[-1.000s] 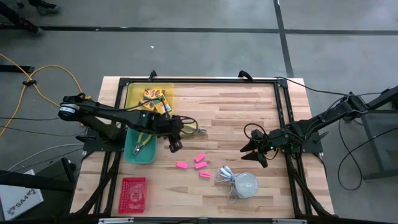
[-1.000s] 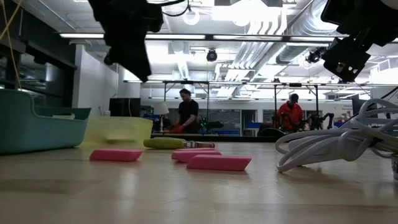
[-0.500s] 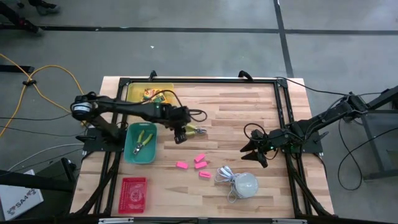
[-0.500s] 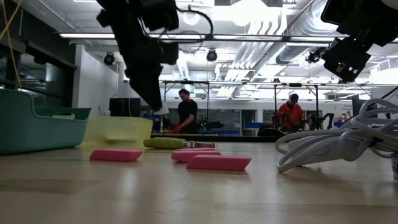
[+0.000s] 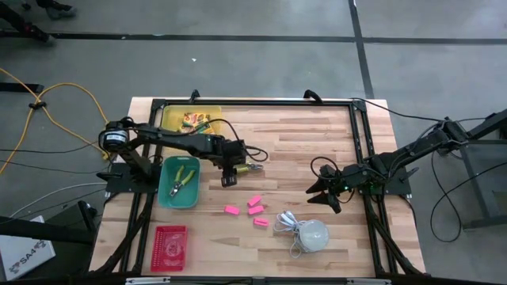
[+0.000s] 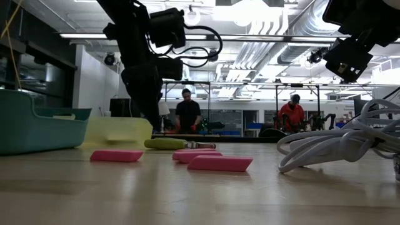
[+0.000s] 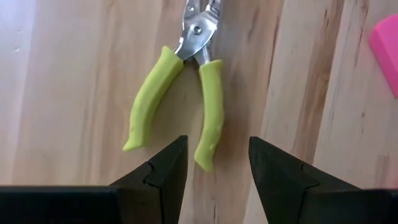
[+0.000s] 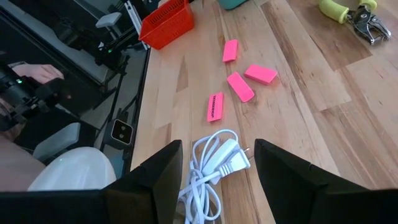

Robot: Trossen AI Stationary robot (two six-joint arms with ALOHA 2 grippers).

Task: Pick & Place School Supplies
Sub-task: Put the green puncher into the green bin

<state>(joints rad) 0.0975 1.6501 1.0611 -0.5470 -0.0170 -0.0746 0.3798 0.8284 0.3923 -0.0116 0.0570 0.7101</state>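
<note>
Hovering over the middle of the wooden worktop (image 5: 301,150), the left gripper (image 5: 229,176) has its two dark fingers (image 7: 163,168) part open and holds nothing. Just past those fingers lies a green-handled tool (image 7: 186,93) flat on the wood, its two lime handles pointing toward the gripper and its metal jaws away. One handle end sits in line with the gap between the fingers; the gripper is above it, and contact cannot be told.

To the left, at the worktop's left side, a teal bin (image 5: 179,183) holds another green-handled tool (image 5: 184,177). Just beyond it, at the far edge, a yellow tray (image 5: 169,115) holds small yellow-and-green boxes (image 5: 195,121).

Near the middle, closer to the near edge, four pink erasers (image 5: 231,210) lie loose on the wood, close together but apart from each other. To their right sits a white dome (image 5: 314,233) with a coiled white cord (image 8: 214,168). A red basket (image 5: 170,246) stands at the near left corner.

The right gripper (image 5: 323,196) waits over the right half of the worktop, fingers (image 8: 152,180) part open and empty, with the cord and erasers ahead of it.

In the level view, the erasers, the teal bin and the yellow tray line the worktop. Two people (image 6: 186,112) stand far off in the room behind.
</note>
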